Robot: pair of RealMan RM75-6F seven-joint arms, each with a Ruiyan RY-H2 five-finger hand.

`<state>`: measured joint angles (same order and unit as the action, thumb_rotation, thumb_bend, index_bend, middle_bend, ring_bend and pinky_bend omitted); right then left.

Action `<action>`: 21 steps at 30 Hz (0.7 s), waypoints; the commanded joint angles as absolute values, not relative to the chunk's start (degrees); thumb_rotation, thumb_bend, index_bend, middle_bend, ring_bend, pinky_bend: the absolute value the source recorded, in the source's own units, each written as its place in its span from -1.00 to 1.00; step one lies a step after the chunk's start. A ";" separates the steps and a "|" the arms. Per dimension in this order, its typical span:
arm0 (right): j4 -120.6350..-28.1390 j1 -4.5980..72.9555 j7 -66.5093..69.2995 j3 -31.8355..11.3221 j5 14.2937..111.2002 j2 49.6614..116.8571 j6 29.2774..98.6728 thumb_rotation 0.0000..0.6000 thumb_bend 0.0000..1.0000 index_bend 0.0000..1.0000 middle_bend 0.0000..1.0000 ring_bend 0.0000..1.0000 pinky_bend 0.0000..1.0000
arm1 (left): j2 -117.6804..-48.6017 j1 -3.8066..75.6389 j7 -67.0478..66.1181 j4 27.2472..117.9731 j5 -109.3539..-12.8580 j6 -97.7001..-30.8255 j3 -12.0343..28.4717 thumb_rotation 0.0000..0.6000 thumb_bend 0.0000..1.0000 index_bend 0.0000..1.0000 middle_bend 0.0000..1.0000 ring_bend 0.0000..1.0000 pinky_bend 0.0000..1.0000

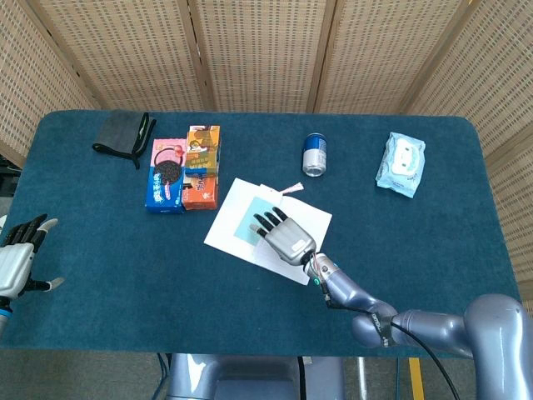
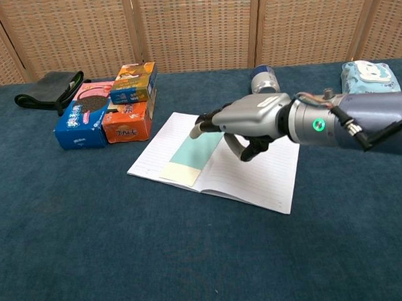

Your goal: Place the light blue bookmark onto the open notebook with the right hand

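The open notebook (image 1: 239,208) (image 2: 256,171) lies flat in the middle of the blue table. The light blue bookmark (image 2: 191,154) (image 1: 255,222) rests on its left page, with a pale yellow end toward me. My right hand (image 1: 284,235) (image 2: 243,118) hovers above the notebook's middle, fingers half closed and empty, clear of the bookmark. My left hand (image 1: 18,254) stays at the table's left edge in the head view, fingers apart, holding nothing.
Snack boxes (image 1: 185,166) (image 2: 107,105) stand left of the notebook. A can (image 1: 314,154) (image 2: 264,78) and a wet-wipes pack (image 1: 400,163) (image 2: 367,76) sit behind and to the right. A dark pouch (image 1: 122,134) (image 2: 49,87) lies at the far left.
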<state>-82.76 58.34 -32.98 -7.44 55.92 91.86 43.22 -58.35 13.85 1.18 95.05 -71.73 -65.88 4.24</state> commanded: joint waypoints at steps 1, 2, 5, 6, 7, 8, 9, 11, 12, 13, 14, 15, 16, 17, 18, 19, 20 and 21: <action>-81.77 59.18 -35.04 -6.97 53.30 94.99 43.95 1.00 1.00 -1.00 -1.00 -1.00 -1.00 | -58.23 13.77 1.43 95.16 -72.20 -66.14 4.09 1.00 -0.93 -1.00 -1.00 -1.00 -1.00; -81.30 59.47 -35.46 -7.14 52.25 95.81 44.02 1.00 1.00 -1.00 -1.00 -1.00 -1.00 | -58.19 13.70 1.57 95.17 -72.34 -66.29 4.06 1.00 -0.93 -1.00 -1.00 -1.00 -1.00; -80.06 60.50 -37.04 -7.34 49.13 97.88 44.06 1.00 1.00 -1.00 -1.00 -1.00 -1.00 | -58.05 13.63 2.14 95.02 -72.46 -66.39 4.05 1.00 -0.93 -1.00 -1.00 -1.00 -1.00; -79.74 60.80 -37.48 -7.34 48.37 98.34 44.02 1.00 1.00 -1.00 -1.00 -1.00 -1.00 | -58.03 13.63 2.24 94.98 -72.49 -66.39 4.05 1.00 -0.93 -1.00 -1.00 -1.00 -1.00; -79.33 61.20 -38.00 -7.31 47.50 98.99 43.96 1.00 1.00 -1.00 -1.00 -1.00 -1.00 | -57.99 13.63 2.41 94.95 -72.54 -66.38 4.03 1.00 -0.93 -1.00 -1.00 -1.00 -1.00; -79.09 61.45 -38.37 -7.27 47.00 99.35 44.00 1.00 1.00 -1.00 -1.00 -1.00 -1.00 | -57.97 13.63 2.50 94.92 -72.57 -66.38 4.02 1.00 -0.93 -1.00 -1.00 -1.00 -1.00; -78.93 61.70 -38.71 -7.20 46.61 99.69 44.01 1.00 1.00 -1.00 -1.00 -1.00 -1.00 | -57.93 13.63 2.60 94.87 -72.59 -66.36 4.01 1.00 -0.93 -1.00 -1.00 -1.00 -1.00; -78.59 62.21 -39.38 -7.07 46.09 100.32 44.17 1.00 1.00 -1.00 -1.00 -1.00 -1.00 | -57.90 13.67 2.78 94.76 -72.54 -66.28 4.02 1.00 -0.93 -1.00 -1.00 -1.00 -1.00; -78.47 62.40 -39.60 -7.05 45.97 100.56 44.29 1.00 1.00 -1.00 -1.00 -1.00 -1.00 | -57.89 13.70 2.85 94.74 -72.54 -66.24 4.02 1.00 -0.93 -1.00 -1.00 -1.00 -1.00; -78.37 62.59 -39.74 -7.05 45.84 100.84 44.44 1.00 1.00 -1.00 -1.00 -1.00 -1.00 | -57.87 13.71 2.91 94.69 -72.52 -66.24 4.03 1.00 -0.93 -1.00 -1.00 -1.00 -1.00; -78.27 62.74 -39.82 -7.07 45.77 101.03 44.50 1.00 1.00 -1.00 -1.00 -1.00 -1.00 | -57.82 13.71 3.01 94.65 -72.54 -66.24 4.03 1.00 -0.93 -1.00 -1.00 -1.00 -1.00; -78.20 62.86 -39.89 -7.04 45.68 101.18 44.52 1.00 1.00 -1.00 -1.00 -1.00 -1.00 | -57.82 13.71 3.11 94.62 -72.55 -66.24 4.03 1.00 -0.93 -1.00 -1.00 -1.00 -1.00; -78.02 63.02 -39.95 -7.01 45.52 101.29 44.45 1.00 1.00 -1.00 -1.00 -1.00 -1.00 | -57.81 13.70 3.19 94.57 -72.54 -66.27 4.04 1.00 -0.93 -1.00 -1.00 -1.00 -1.00; -77.93 63.14 -40.00 -6.95 45.36 101.32 44.34 1.00 1.00 -1.00 -1.00 -1.00 -1.00 | -57.79 13.68 3.24 94.53 -72.54 -66.29 4.04 1.00 -0.93 -1.00 -1.00 -1.00 -1.00; -77.90 63.23 -40.03 -6.86 45.18 101.28 44.20 1.00 1.00 -1.00 -1.00 -1.00 -1.00 | -57.79 13.68 3.31 94.51 -72.55 -66.31 4.04 1.00 -0.93 -1.00 -1.00 -1.00 -1.00; -77.92 63.29 -40.05 -6.80 45.10 101.23 44.12 1.00 1.00 -1.00 -1.00 -1.00 -1.00 | -57.78 13.68 3.34 94.51 -72.55 -66.30 4.04 1.00 -0.93 -1.00 -1.00 -1.00 -1.00; -77.99 63.38 -40.14 -6.59 44.96 101.03 43.92 1.00 1.00 -1.00 -1.00 -1.00 -1.00 | -57.75 13.69 3.40 94.48 -72.58 -66.30 4.03 1.00 -0.93 -1.00 -1.00 -1.00 -1.00; -78.15 63.40 -40.25 -6.27 44.92 100.77 43.75 1.00 1.00 -1.00 -1.00 -1.00 -1.00 | -57.75 13.69 3.45 94.47 -72.61 -66.29 4.01 1.00 -0.93 -1.00 -1.00 -1.00 -1.00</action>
<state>-78.03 63.36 -40.16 -6.47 44.97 100.95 43.89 -57.75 13.69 3.44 94.47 -72.61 -66.29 4.01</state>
